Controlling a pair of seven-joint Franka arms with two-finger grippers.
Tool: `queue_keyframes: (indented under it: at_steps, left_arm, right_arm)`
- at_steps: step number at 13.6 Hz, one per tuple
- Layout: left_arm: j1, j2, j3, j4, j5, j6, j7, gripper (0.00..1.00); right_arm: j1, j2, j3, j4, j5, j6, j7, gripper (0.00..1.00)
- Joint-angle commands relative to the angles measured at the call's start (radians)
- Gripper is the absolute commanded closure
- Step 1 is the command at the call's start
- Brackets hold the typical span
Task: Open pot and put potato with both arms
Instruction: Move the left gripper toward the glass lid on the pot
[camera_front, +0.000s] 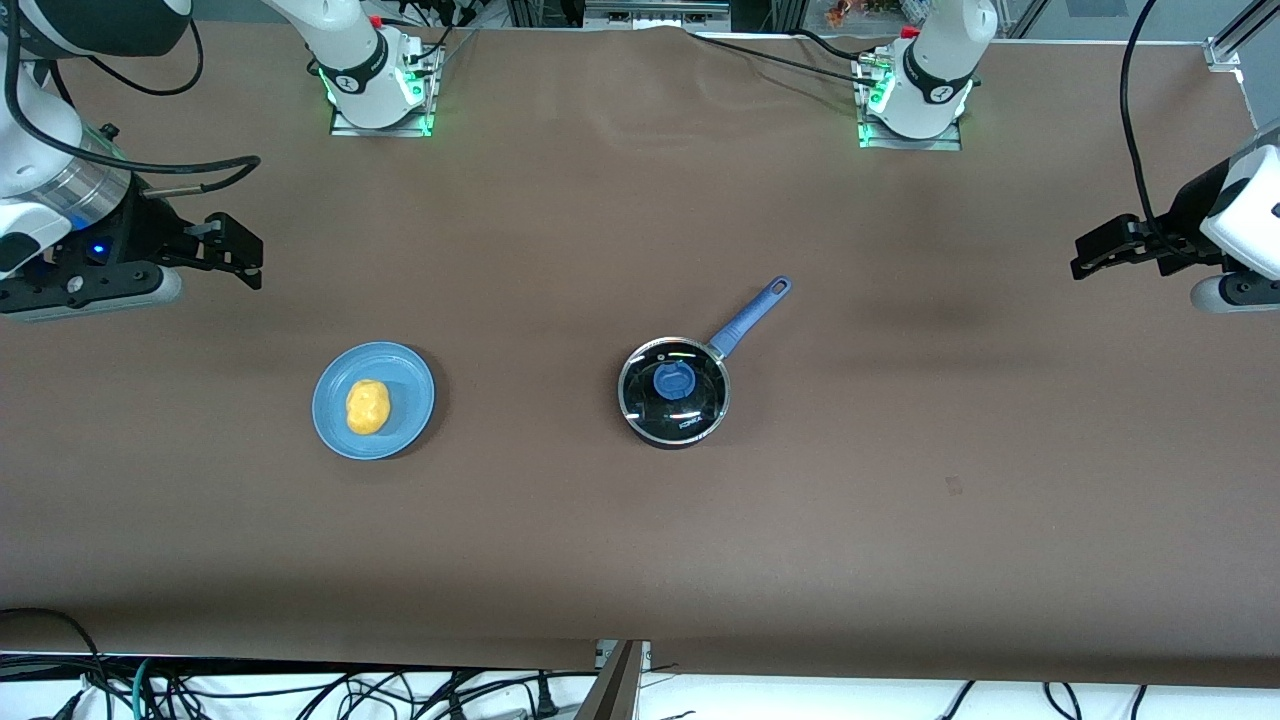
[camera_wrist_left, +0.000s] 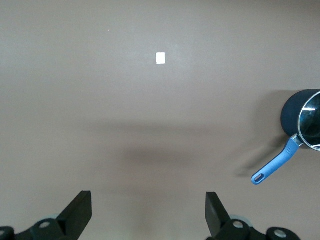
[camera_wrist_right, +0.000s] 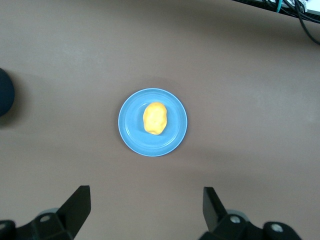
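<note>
You have: lidded pot (camera_front: 674, 390) mid-frame; potato (camera_front: 367, 406) on blue plate (camera_front: 412, 396), lower left. Right tool (camera_front: 240, 255) and left tool (camera_front: 1092, 255), both spread wide, hang above the desk (camera_front: 640, 540) ends.

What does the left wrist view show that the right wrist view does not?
Only the left wrist view shows the pot's blue handle, part of its glass lid and a small white marker on the table.

Only the right wrist view shows the potato lying on the blue plate, plus cables at the table's edge.

Both show the brown table, a part of the pot at the picture's edge, and that arm's own gripper with open jaws, holding nothing: the left gripper and the right gripper.
</note>
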Motion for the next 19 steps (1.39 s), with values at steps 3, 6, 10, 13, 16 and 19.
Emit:
queue_keyframes:
  at_steps: [3,6,10,13,16,19]
  left_arm:
    - [0.003,-0.023,-0.003,-0.024,-0.018,-0.004,-0.012,0.00]
    - [-0.003,-0.018,-0.005,-0.024,-0.037,-0.001,-0.020,0.00]
    - [-0.040,0.015,-0.095,-0.024,-0.024,0.059,-0.148,0.00]
    - [-0.126,0.089,-0.138,-0.023,-0.018,0.155,-0.270,0.00]
    - [-0.207,0.199,-0.164,-0.015,0.019,0.255,-0.394,0.00]
    - [-0.281,0.299,-0.183,-0.007,0.010,0.364,-0.437,0.00]
  right_arm:
    - [-0.008,-0.015,-0.005,0.005,0.004,-0.074,0.004,0.01]
    - [-0.006,-0.015,-0.003,0.008,0.004,-0.073,0.005,0.01]
    - [-0.006,-0.016,-0.003,0.009,0.004,-0.073,0.005,0.01]
    - [-0.006,-0.016,-0.005,0.009,0.002,-0.074,0.005,0.01]
    - [-0.006,-0.016,-0.003,0.009,0.002,-0.074,0.005,0.01]
    - [-0.006,-0.016,-0.003,0.009,0.002,-0.074,0.004,0.01]
